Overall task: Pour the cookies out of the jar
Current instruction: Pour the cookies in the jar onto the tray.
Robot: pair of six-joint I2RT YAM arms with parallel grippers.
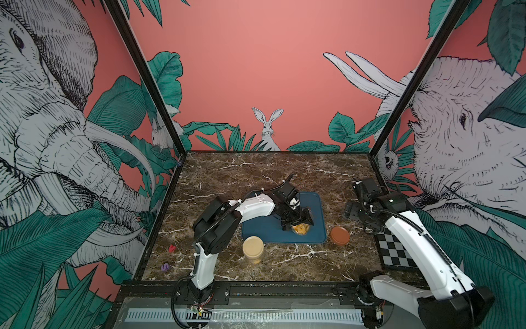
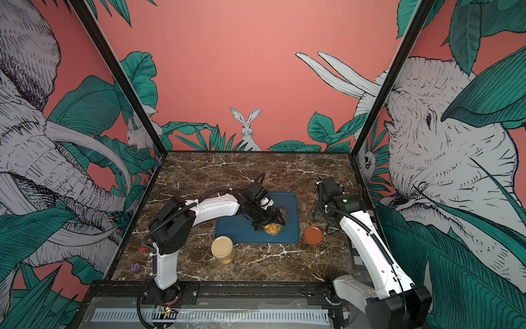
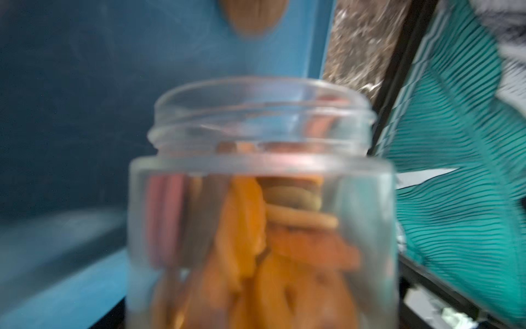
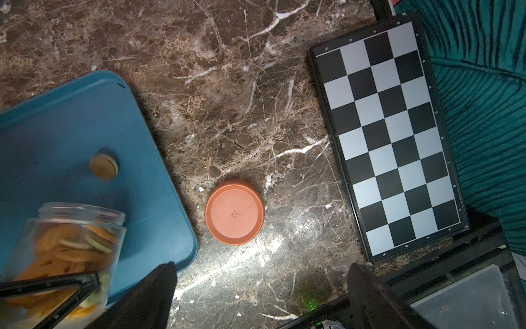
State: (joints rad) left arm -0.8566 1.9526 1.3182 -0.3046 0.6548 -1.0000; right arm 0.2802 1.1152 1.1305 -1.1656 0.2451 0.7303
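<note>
A brown marble table [image 1: 227,176] carries a blue tray [image 1: 262,233] at its middle and a chessboard [image 4: 384,136] along its right edge.

The left gripper [image 1: 297,222] hangs over the near half of the tray with its jaws clamped on the body of a clear, lidless jar [image 4: 71,228]. One black finger [image 4: 82,280] lies across the jar's wall near the base.

The right gripper [image 4: 262,265] is over bare marble to the right of the tray. Its fingers [image 4: 153,296] are spread wide, with nothing between them and nothing touching them.

The jar is tipped far off upright. Its long axis runs near to far, with the base toward the near side and the open mouth toward the far side, over the tray. Whether the mouth sits lower than the base I cannot tell.

A capped jar [image 1: 252,250] with a cream lid stands upright on the table just off the tray's near left corner. A brown lid [image 4: 234,212] lies flat on the marble just right of the tray's near right corner, apart from both grippers.

The cookies [image 4: 65,250], mostly orange, are packed in the jar's body behind the neck. One brown cookie [image 4: 104,167] shows against the tray just beyond the mouth. It is blurred, and I cannot tell whether it is resting there.
</note>
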